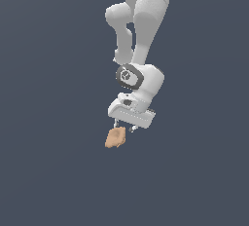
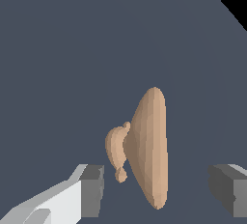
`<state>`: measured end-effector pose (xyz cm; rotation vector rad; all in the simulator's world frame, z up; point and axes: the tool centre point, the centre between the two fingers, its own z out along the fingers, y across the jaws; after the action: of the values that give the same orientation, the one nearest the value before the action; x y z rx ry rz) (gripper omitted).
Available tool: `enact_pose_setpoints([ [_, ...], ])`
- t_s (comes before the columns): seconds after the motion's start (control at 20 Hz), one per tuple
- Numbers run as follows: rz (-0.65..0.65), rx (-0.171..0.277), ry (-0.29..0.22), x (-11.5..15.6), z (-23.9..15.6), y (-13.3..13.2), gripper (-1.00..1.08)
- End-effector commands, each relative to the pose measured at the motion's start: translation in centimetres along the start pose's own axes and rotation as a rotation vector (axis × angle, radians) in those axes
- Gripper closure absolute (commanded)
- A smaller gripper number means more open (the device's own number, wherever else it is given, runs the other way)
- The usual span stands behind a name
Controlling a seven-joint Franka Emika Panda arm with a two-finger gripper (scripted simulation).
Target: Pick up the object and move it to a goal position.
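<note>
Jaws (image 2: pixel 157 189) spread wide apart — tan-orange object (image 2: pixel 147 146) lying between the two dark pads (image 2: pixel 92 191), touching neither; in the exterior view, just below the jaws (image 1: pixel 124 126) — object (image 1: pixel 115 138) resting on the grey surface (image 1: pixel 48 171).

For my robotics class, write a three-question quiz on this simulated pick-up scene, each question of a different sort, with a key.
1. True or false: the white gripper is shut on the small tan-orange lumpy object.
2. In the wrist view, the object lies: A) between the grey finger pads; B) outside them; C) out of sight.
3. Fill in: in the exterior view, the object sits just ____ the gripper.

Key: 1 false, the fingers stand apart; 2 A; 3 below.
</note>
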<state>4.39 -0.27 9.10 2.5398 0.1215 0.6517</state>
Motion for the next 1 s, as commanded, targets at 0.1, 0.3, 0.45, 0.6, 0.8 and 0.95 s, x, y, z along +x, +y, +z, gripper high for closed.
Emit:
enact_pose_setpoints([
  [0.1, 0.015, 0.008, 0.046, 0.7, -0.3, -0.1, -0.6],
  [0.3, 0.022, 0.014, 0.07, 1.0, -0.5, -0.1, -0.6],
  [0.45, 0.024, 0.016, 0.078, 1.1, -0.6, -0.2, -0.6],
  [0.6, 0.024, 0.016, 0.077, 1.1, -0.6, -0.2, -0.6],
  [0.8, 0.024, 0.016, 0.077, 1.2, -0.1, -0.2, -0.6],
  [0.95, 0.024, 0.016, 0.078, 1.2, 0.8, -0.2, -0.6],
])
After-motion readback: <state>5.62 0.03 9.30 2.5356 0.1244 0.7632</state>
